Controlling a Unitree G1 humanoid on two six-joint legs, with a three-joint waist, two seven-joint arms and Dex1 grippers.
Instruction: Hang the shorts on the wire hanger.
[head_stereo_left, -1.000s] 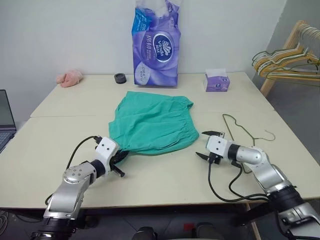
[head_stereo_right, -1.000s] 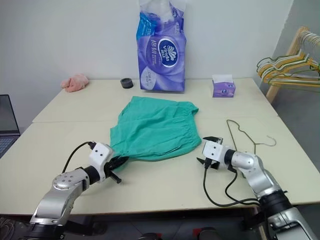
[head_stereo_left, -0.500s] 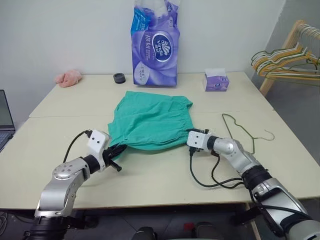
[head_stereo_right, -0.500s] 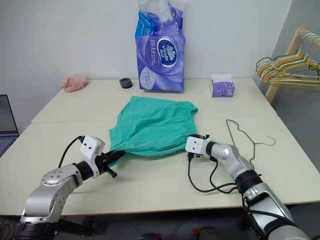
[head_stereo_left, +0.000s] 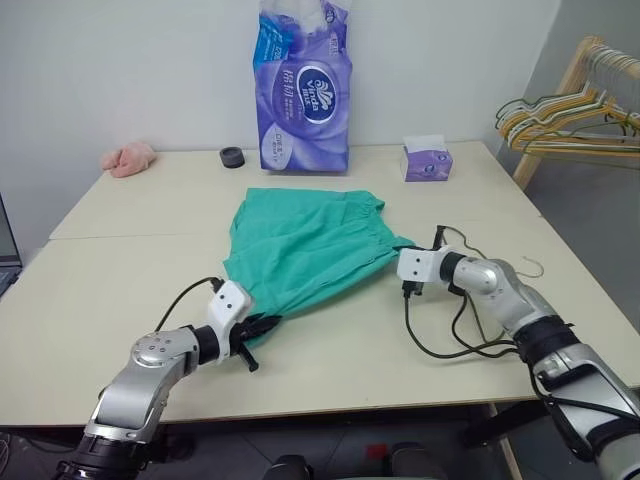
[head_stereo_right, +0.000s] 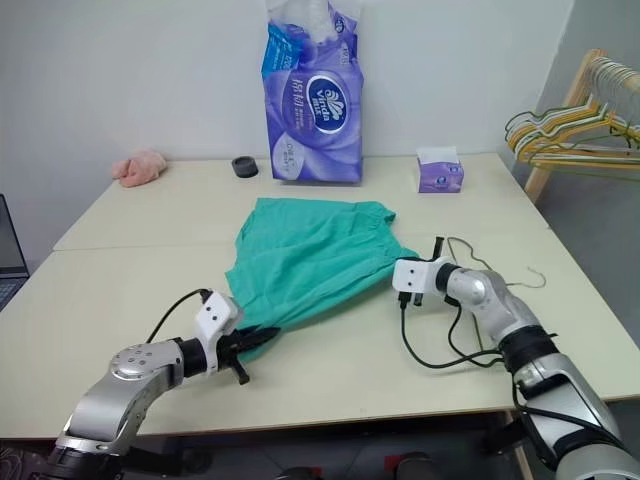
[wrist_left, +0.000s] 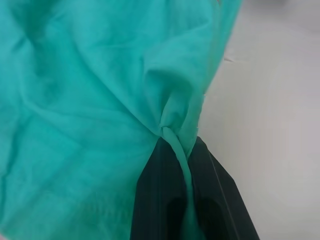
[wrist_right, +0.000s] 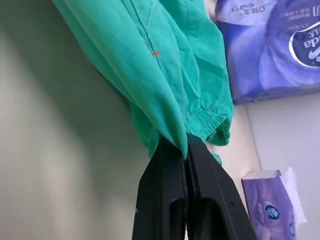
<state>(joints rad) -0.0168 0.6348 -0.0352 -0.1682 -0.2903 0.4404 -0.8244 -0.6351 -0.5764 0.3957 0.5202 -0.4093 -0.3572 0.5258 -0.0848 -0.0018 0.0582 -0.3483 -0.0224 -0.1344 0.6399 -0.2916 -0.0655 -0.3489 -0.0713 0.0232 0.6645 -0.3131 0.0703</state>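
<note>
Shorts lying spread across the middle of the table, being pinched at two corners. Left gripper clamping the near corner tight, toward the table's front edge. Right gripper clamping the cloth's right-hand edge, lifting it slightly. Wire hanger lying flat just behind the right arm, toward the table's right edge.
</note>
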